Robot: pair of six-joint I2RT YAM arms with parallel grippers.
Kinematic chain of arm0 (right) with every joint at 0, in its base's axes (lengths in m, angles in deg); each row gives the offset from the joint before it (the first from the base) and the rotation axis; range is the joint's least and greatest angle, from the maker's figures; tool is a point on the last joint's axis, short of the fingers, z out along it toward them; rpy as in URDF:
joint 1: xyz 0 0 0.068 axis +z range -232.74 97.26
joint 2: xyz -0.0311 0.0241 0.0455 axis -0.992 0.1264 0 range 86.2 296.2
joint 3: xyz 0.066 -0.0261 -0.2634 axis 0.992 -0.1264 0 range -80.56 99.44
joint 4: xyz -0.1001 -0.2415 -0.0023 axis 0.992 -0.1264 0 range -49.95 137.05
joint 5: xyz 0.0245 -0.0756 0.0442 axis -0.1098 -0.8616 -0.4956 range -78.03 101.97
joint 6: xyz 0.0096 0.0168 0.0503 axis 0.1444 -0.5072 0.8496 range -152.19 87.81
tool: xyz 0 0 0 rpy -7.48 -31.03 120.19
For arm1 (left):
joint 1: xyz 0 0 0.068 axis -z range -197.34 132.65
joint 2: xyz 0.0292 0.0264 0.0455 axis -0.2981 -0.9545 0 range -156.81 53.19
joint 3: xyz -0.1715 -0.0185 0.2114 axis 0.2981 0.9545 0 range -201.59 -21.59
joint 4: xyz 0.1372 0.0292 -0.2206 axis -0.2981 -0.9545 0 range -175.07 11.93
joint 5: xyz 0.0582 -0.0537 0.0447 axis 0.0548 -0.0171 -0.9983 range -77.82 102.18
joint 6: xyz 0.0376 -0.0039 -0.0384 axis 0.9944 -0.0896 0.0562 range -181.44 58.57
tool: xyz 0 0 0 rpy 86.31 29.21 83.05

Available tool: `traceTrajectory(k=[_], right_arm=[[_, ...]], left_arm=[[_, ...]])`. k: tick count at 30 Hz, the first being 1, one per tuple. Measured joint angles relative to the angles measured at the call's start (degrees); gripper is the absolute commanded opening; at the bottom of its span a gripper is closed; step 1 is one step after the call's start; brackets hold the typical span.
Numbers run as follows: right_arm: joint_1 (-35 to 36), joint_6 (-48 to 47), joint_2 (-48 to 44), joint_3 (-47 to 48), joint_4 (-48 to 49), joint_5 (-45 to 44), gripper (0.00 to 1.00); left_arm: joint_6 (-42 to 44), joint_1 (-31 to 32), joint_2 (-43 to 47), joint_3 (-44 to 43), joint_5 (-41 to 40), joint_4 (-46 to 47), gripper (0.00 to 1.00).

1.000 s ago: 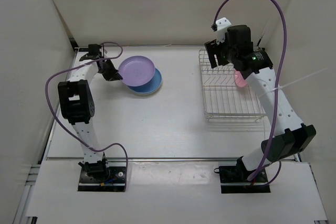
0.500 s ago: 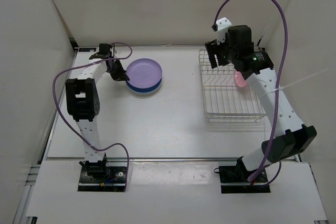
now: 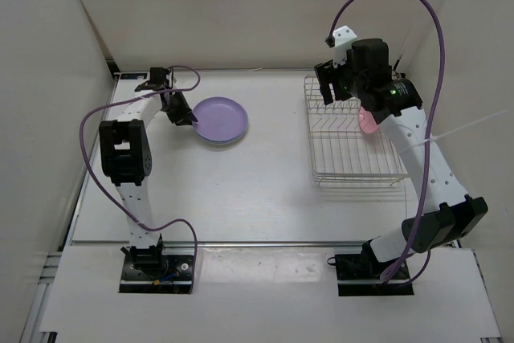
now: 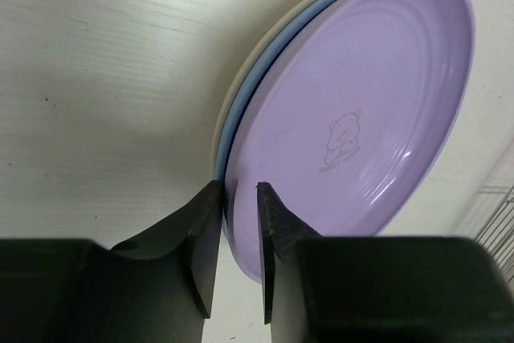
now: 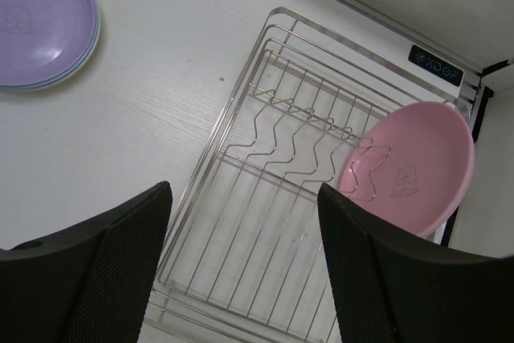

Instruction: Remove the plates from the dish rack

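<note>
The light purple plate (image 3: pixel 218 118) lies on the blue plate (image 3: pixel 215 141) at the back left of the table. Both show in the left wrist view, purple (image 4: pixel 361 118) over blue (image 4: pixel 241 110). My left gripper (image 3: pixel 186 118) (image 4: pixel 238 198) is opening at the purple plate's near-left rim. The pink plate (image 3: pixel 367 122) (image 5: pixel 409 170) stands tilted in the dish rack (image 3: pixel 353 150) (image 5: pixel 281 198) at its far right. My right gripper (image 3: pixel 333 84) (image 5: pixel 243 190) is open wide and empty, hovering above the rack's left part.
White walls close in the table at the back and on both sides. A purple cable (image 3: pixel 418 14) loops above the right arm. The rack's other slots hold nothing.
My left gripper has carried the purple plate right and lowered it from a tilt until it lies flat on the blue plate. The right gripper has barely moved.
</note>
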Motion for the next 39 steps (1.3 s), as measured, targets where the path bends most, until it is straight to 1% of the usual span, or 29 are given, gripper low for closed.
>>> traceTrajectory(k=[5, 6, 7, 10, 13, 16, 17, 18, 20, 24, 27, 29, 32, 33, 36, 37, 39], right_arm=[[0.0, 0.0, 0.0, 0.0, 0.0, 0.2, 0.77], [0.0, 0.0, 0.0, 0.0, 0.0, 0.2, 0.77], [0.0, 0.0, 0.0, 0.0, 0.0, 0.2, 0.77], [0.0, 0.0, 0.0, 0.0, 0.0, 0.3, 0.77], [0.0, 0.0, 0.0, 0.0, 0.0, 0.4, 0.77], [0.0, 0.0, 0.0, 0.0, 0.0, 0.4, 0.77], [0.0, 0.0, 0.0, 0.0, 0.0, 0.4, 0.79], [0.0, -0.1, 0.0, 0.0, 0.0, 0.4, 0.82], [0.0, -0.3, 0.0, -0.2, 0.2, -0.1, 0.86], [-0.8, -2.1, 0.0, -3.5, 2.4, -3.3, 0.85], [-4.2, -3.2, 1.8, -5.0, 4.4, -5.8, 0.84], [-7.3, -4.6, 3.5, -7.0, 7.4, -8.6, 0.84], [-10.4, -7.4, 6.3, -9.8, 12.0, -15.0, 0.84], [-10.9, -8.4, 7.6, -10.3, 13.6, -17.1, 0.82], [-11.4, -10.9, 11.6, -10.3, 17.4, -22.4, 0.78], [-11.7, -11.5, 12.8, -10.0, 18.1, -23.6, 0.78], [-12.0, -12.4, 15.4, -9.1, 19.3, -25.9, 0.75]], left_arm=[[0.1, 0.1, 0.0, 0.5, 0.0, 0.3, 0.39], [0.1, 0.2, 0.0, 0.5, 0.0, 0.3, 0.42], [0.2, 0.4, 0.0, 0.6, 0.0, 0.3, 0.50], [0.7, 1.0, 0.1, 0.8, -0.1, 0.4, 0.66], [0.9, 1.3, 0.3, 1.4, -0.3, 0.2, 0.67], [1.4, 1.5, 0.3, 1.6, -0.6, 0.0, 0.79], [1.5, 1.5, 0.3, 1.6, -0.8, -0.1, 0.91], [1.8, 1.5, 0.3, 1.6, -1.3, -0.2, 1.00], [2.1, 1.5, 0.4, 1.6, -1.9, -0.5, 1.00], [3.1, 1.4, 1.9, 1.8, -3.5, -1.3, 1.00], [4.4, 1.3, 4.4, 2.4, -4.5, -2.3, 1.00], [5.4, 1.3, 6.8, 2.6, -5.3, -3.4, 1.00], [7.8, 1.3, 12.4, 3.3, -7.5, -4.5, 1.00], [8.7, 1.3, 14.6, 3.5, -8.2, -4.7, 1.00], [11.7, 1.0, 22.0, 4.2, -11.1, -4.5, 1.00], [12.6, 0.9, 24.4, 4.5, -11.9, -4.7, 1.00], [14.6, 0.5, 28.6, 5.1, -13.4, -4.4, 1.00]])
